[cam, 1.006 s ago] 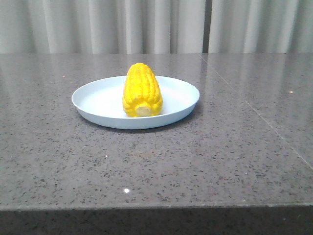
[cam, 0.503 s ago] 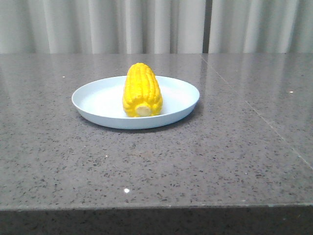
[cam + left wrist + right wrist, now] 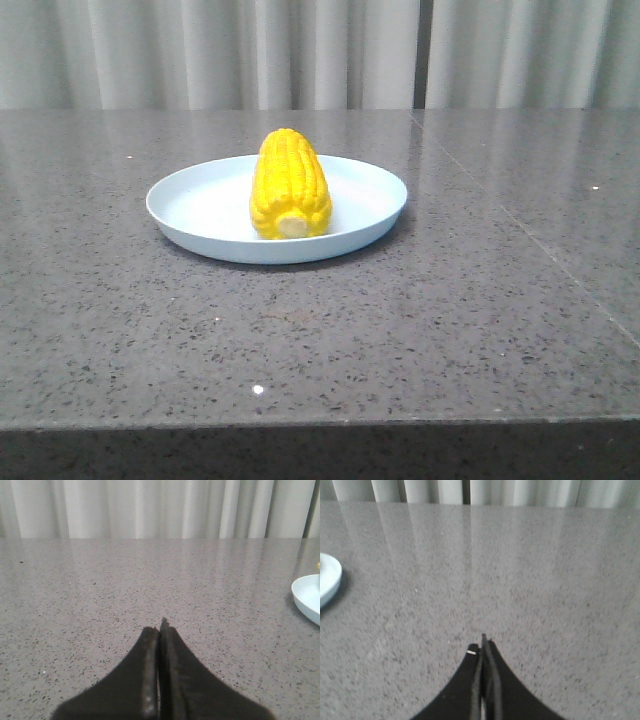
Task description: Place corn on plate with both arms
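The yellow corn (image 3: 290, 185) lies on the pale blue plate (image 3: 190, 205) in the front view, its pale stub end toward the camera. No arm or gripper shows in the front view. In the left wrist view my left gripper (image 3: 159, 627) is shut and empty over bare table, and the plate's rim (image 3: 306, 597) shows at the edge. In the right wrist view my right gripper (image 3: 482, 647) is shut and empty over bare table, and a bit of the plate's rim (image 3: 329, 582) shows at the edge. Both grippers are well apart from the plate.
The grey speckled stone table (image 3: 450, 320) has a seam line (image 3: 540, 250) running on its right side. Pale curtains (image 3: 320, 50) hang behind the table's far edge. The table's front edge (image 3: 320, 425) is near the camera.
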`<state>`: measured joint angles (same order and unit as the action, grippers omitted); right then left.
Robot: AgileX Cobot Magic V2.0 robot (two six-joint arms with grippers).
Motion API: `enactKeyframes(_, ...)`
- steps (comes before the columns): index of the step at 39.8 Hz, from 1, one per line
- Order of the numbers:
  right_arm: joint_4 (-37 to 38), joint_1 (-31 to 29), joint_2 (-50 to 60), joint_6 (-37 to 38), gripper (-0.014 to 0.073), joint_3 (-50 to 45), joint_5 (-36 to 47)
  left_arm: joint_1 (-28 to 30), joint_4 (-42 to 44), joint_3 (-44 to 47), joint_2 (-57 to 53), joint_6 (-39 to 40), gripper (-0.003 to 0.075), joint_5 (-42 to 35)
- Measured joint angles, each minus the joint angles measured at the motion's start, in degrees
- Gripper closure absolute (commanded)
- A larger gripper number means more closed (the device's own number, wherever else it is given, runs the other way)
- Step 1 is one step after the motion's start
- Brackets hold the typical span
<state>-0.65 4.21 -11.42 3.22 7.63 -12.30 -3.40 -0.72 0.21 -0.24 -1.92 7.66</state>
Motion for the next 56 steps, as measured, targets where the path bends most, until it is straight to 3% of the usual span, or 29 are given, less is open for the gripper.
enactKeyframes(10,-0.22,0.00,0.00,0.00,0.0662,-9.07,5.47,0.00,0.00,0.00,0.00,0.00,0.0741,0.00)
enactKeyframes(30,-0.49,0.00,11.29,0.00,0.0662,-9.17,-2.28,0.00,0.00,0.00,0.00,0.00,0.0741,0.00)
enactKeyframes(56,-0.49,0.00,11.99,0.00,0.0662,-9.17,-2.64,0.00,0.00,0.00,0.00,0.00,0.0741,0.00)
